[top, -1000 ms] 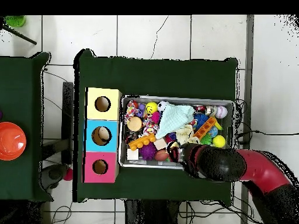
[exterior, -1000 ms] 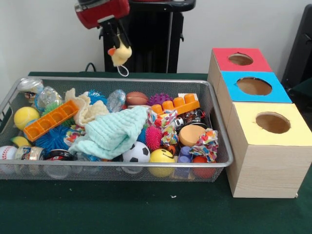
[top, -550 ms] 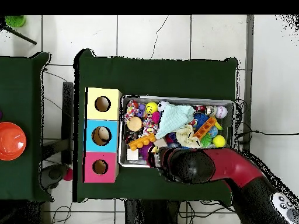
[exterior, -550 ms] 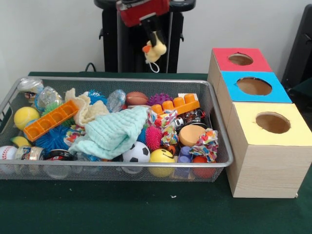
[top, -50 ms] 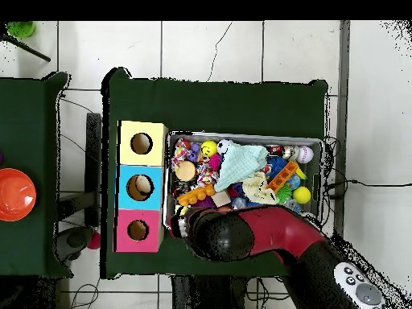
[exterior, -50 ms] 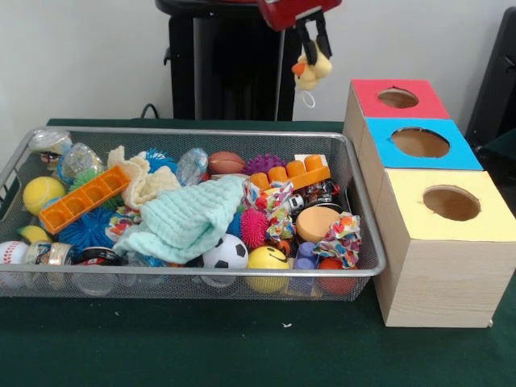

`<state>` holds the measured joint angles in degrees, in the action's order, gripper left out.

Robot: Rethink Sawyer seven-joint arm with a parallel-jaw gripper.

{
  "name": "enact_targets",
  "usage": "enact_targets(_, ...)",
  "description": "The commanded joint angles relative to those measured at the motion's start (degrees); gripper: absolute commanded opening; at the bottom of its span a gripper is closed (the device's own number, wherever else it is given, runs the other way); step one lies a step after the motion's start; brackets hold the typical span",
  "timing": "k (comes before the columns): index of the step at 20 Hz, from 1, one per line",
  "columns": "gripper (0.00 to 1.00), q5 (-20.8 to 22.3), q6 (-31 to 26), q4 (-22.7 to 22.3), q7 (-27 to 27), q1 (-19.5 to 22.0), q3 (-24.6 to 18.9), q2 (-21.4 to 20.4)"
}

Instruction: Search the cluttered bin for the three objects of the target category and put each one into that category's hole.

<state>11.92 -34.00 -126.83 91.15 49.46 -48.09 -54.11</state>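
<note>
A small yellow duck toy [exterior, -50 ms: 311, 68] with an orange beak and a white loop hangs high in the front view, above the bin's far right corner and left of the red-topped box [exterior, -50 ms: 397, 97]. My gripper [exterior, -50 ms: 311, 42] is shut on it, black fingers clamping its top. From overhead the red and black arm [top, -50 ms: 241, 235] hides both gripper and duck, its end reaching the bin's edge nearest the red box [top, -50 ms: 138, 230]. The wire mesh bin [exterior, -50 ms: 360, 211] is packed with toys.
Three boxes with round holes stand in a row right of the bin: red, blue [exterior, -50 ms: 420, 143] and yellow [exterior, -50 ms: 450, 202]. The bin holds a mint cloth [exterior, -50 ms: 184, 219], soccer ball [exterior, -50 ms: 224, 251], orange block strips [exterior, -50 ms: 83, 198], spiky balls and several other toys. An orange bowl [top, -50 ms: 16, 194] sits on a side table.
My gripper has carried the duck steadily rightward in the front view, from above the bin's left half to near the red box. The bin's contents have not shifted.
</note>
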Motion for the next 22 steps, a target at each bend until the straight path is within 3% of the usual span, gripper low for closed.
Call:
enact_targets(1, 0.00, -7.7, 1.2, -4.2, 11.0, 0.7, 0.3, -5.2)
enact_targets(7, 0.00, -13.2, -0.7, -5.8, 7.1, 2.7, -1.7, -7.5)
enact_targets(10, 0.00, -14.4, 1.3, -5.3, 8.0, 1.9, -0.6, -6.0)
enact_targets(16, 0.00, -18.5, 6.6, -7.9, 9.0, 2.0, -3.7, -5.8)
enact_targets(22, 0.00, -19.9, 10.4, -8.1, 10.2, -0.2, -3.3, -4.1)
